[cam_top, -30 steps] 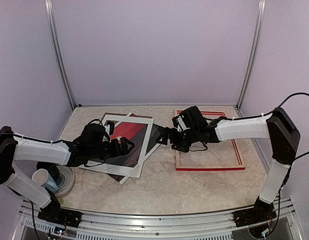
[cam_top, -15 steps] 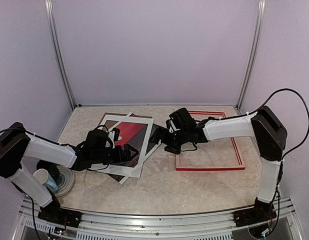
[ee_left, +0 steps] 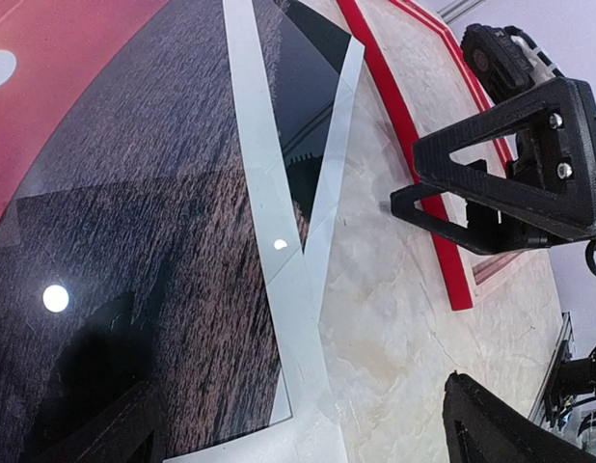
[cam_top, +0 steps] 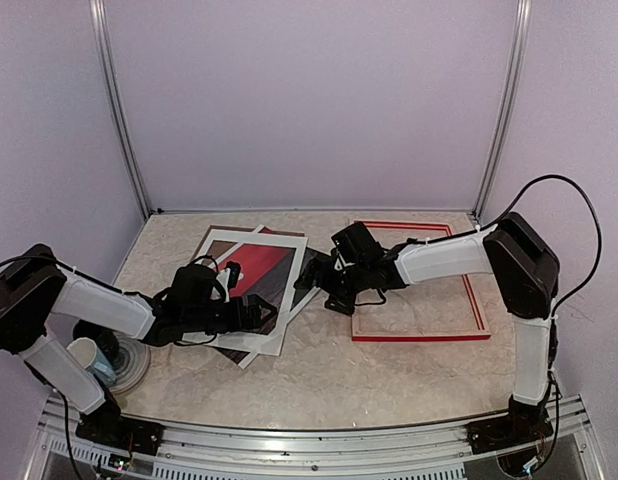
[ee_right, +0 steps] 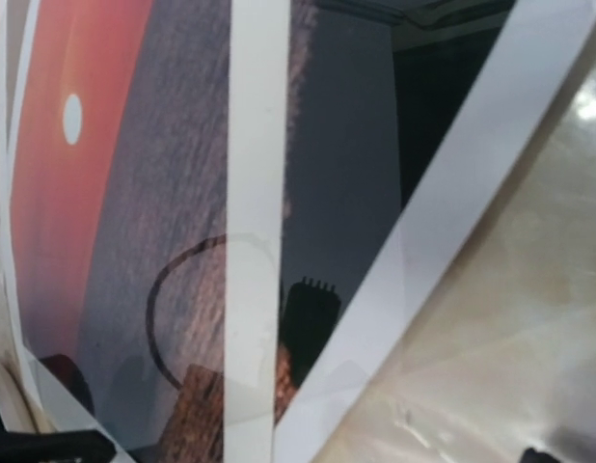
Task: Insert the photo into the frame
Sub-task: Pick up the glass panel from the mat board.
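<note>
Left gripper [cam_top: 257,310]: sat spread wide and empty, low over the near right corner of the photo [cam_top: 261,262], contact with it unclear. Right gripper [cam_top: 324,285]: likewise gaped wide with nothing held, hung at the right edge of the sheet stack [cam_top: 307,272], between the photo and the frame [cam_top: 419,337]. Found the photo face up and skewed atop that stack on the left half of the table [cam_top: 319,380], outside the frame, and the frame flat, pale back up, on the right half with bare tabletop showing through its opening.
</note>
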You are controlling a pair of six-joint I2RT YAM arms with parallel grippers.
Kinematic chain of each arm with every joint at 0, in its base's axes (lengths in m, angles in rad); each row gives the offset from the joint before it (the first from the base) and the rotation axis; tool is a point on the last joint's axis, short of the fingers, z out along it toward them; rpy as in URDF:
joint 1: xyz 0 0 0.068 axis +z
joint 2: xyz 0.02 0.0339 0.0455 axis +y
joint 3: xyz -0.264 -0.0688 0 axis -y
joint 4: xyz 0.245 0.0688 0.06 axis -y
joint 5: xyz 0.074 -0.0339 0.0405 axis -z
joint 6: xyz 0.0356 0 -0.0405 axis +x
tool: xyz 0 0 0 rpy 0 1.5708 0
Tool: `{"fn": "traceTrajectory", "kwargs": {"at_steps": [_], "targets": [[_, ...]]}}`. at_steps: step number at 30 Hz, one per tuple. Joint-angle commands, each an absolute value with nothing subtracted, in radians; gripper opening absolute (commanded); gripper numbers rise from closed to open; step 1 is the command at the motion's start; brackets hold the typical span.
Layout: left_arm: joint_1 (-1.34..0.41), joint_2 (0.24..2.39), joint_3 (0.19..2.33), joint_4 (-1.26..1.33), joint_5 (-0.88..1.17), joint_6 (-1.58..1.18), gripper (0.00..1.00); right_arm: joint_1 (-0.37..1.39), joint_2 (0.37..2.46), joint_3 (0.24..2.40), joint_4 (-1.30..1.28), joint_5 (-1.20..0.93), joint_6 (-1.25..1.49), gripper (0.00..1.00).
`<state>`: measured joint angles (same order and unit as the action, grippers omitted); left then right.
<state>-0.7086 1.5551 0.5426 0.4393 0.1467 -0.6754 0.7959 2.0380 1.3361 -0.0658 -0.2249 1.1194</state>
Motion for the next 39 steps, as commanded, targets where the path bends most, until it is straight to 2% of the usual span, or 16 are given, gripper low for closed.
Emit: {"fn": "traceTrajectory", "kwargs": {"at_steps": [1,8,24,39], "targets": [[-0.712,1.562,0.532,0.468,0.137,-0.654,0.98,0.795,2.077,1.329,-0.003,-0.255,1.196,0.99],[-0.703,1.564,0.518,0.468,0.123,-0.645,0.97,0.793,2.108,1.329,0.070,-0.255,1.252,0.99],[-0.666,1.617,0.460,0.562,0.218,-0.651,0.85,0.793,2.135,1.283,0.170,-0.220,1.404,0.99],[-0.662,1.637,0.445,0.589,0.264,-0.646,0.84,0.793,2.127,1.160,0.376,-0.133,1.528,0.99]]}}
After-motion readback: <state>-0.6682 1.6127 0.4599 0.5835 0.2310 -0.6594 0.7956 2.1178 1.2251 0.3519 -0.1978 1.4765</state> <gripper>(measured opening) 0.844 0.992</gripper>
